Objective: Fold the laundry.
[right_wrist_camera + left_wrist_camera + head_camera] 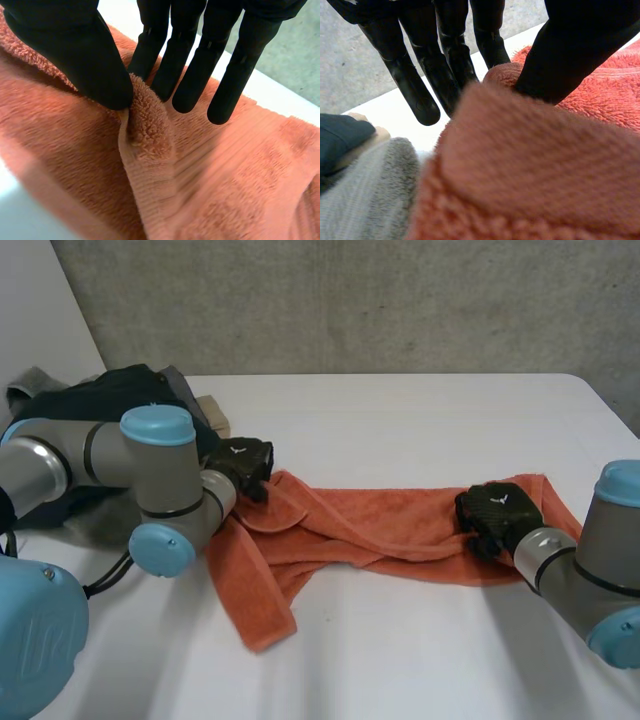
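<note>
Orange towel (380, 530) lying bunched across the centre of the white surface (420, 420). Left hand (245, 465) at its left end, fingers (440, 75) and thumb pinching a raised fold; right hand (497, 512) at its right end, likewise clamped on a ridge of cloth. Pile of dark and grey clothes (110, 390), upper left.

Dark clothes (115, 388) partly behind L arm (100, 455).

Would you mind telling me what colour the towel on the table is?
Plain orange, no pattern; the towel shows best in the head view.
</note>
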